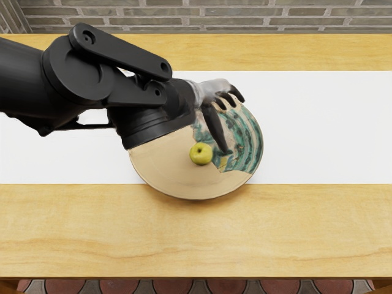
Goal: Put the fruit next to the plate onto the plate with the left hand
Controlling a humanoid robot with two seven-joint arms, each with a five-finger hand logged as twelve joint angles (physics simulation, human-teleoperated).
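Pale wooden tabletop [196, 233] lowest; small yellow-green apple [201, 154] on round tan-green plate [171, 174] (centre frame). Lift spread, empty black left hand [214, 107] vertically.

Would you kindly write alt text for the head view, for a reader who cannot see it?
A small yellow-green fruit sits on a round tan-and-green plate, with the left robot hand open over the plate, one finger reaching down beside the fruit. The plate lies on a white runner across a wooden table.
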